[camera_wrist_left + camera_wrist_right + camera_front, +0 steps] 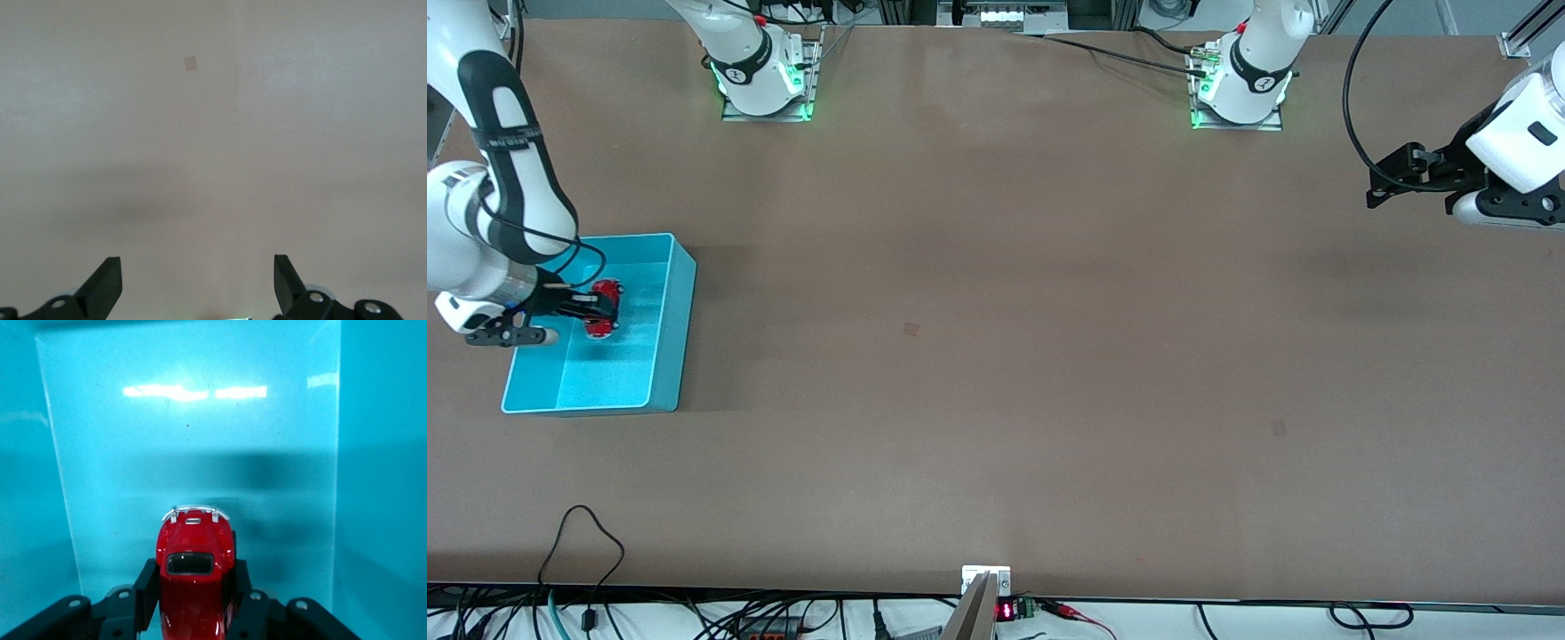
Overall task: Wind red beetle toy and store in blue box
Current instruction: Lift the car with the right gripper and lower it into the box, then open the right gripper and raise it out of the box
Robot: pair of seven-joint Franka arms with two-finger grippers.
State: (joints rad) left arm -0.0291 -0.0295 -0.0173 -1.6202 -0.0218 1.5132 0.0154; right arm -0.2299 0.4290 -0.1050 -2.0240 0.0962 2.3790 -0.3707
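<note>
The right gripper (605, 308) reached into the blue box (680, 320) at the left edge of the front frame, its fingers pressed tight on the red beetle toy (604, 308). The toy sat inside the box's walls, in the half of the box higher in that frame; whether it rested on the floor of the box or hung just above it could not be told.

From the right wrist camera, the red beetle toy (194, 577) filled the lower centre of the frame — its dark window and silvery bumper pointing up the frame, a black fingertip (148, 587) clamped against each flank — with the cyan floor and walls of the blue box (373, 487) all around it.

At the upper right of the front frame the left gripper (1376, 188) waited over the brown table (996, 356) with its fingers spread. Its wrist camera showed the left gripper (197, 283) over bare table (213, 133) — nothing between the tips.
</note>
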